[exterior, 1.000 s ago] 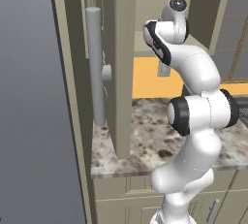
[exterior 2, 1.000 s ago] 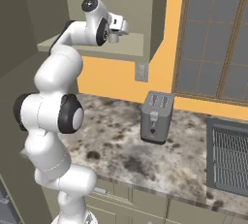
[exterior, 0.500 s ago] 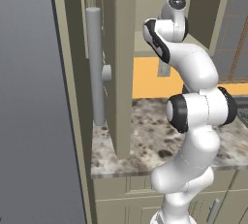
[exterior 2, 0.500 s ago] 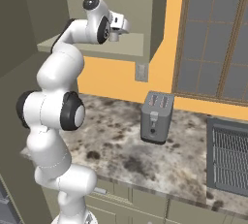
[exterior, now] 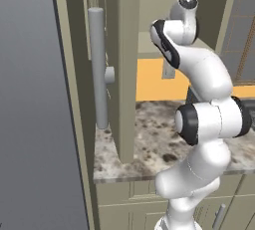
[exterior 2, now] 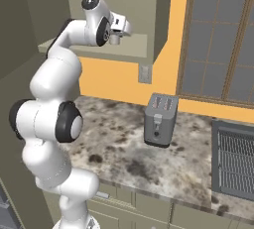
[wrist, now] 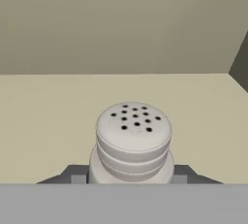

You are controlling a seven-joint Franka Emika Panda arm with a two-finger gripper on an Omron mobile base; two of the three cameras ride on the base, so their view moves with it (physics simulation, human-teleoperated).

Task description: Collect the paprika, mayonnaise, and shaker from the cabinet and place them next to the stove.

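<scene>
Inside the beige-olive wall cabinet [exterior 2: 129,10], on its pale shelf, the dark two-finger pincer [wrist: 131,175] has just narrowed onto the small white perforated-cap shaker [wrist: 132,143], gripped between its tips; lifting out seems next.

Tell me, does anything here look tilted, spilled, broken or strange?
Nothing stands out. The shaker stands upright on the cabinet shelf, with the gripper shut on it. The toaster sits squarely on the counter, and no spill shows.
</scene>
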